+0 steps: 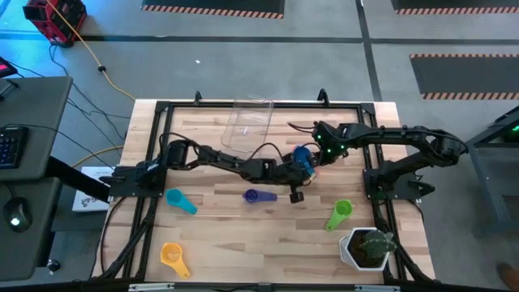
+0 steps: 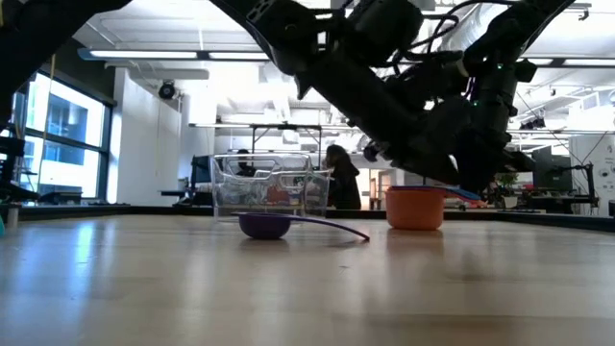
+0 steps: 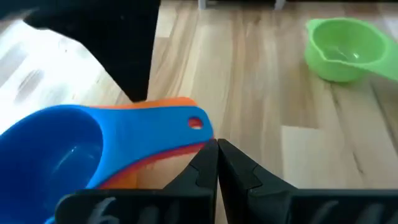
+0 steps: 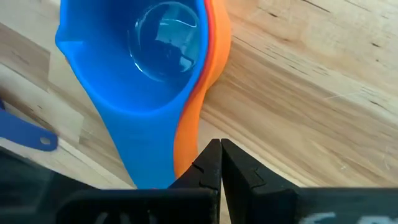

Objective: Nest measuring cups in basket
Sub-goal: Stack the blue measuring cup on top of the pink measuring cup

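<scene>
While both grippers (shut) meet, blue cup (image 1: 302, 156) nests in orange — basket (image 1: 246, 123) behind.

Blue cup (image 4: 149, 68) nested in an orange cup (image 4: 186, 134), right at the tips of both black tools: left tool (image 3: 216, 163), right tool (image 4: 221, 163). Green cup (image 3: 341, 48) ahead of the left tool. Purple cup (image 1: 253, 195), teal cup (image 1: 180, 200) and yellow-orange cup (image 1: 173, 256) further off. Basket (image 1: 247, 123) clear. Tabletop (image 1: 243, 243) light wood, plank-striped. Pot (image 1: 357, 250) white, plant green.
</scene>
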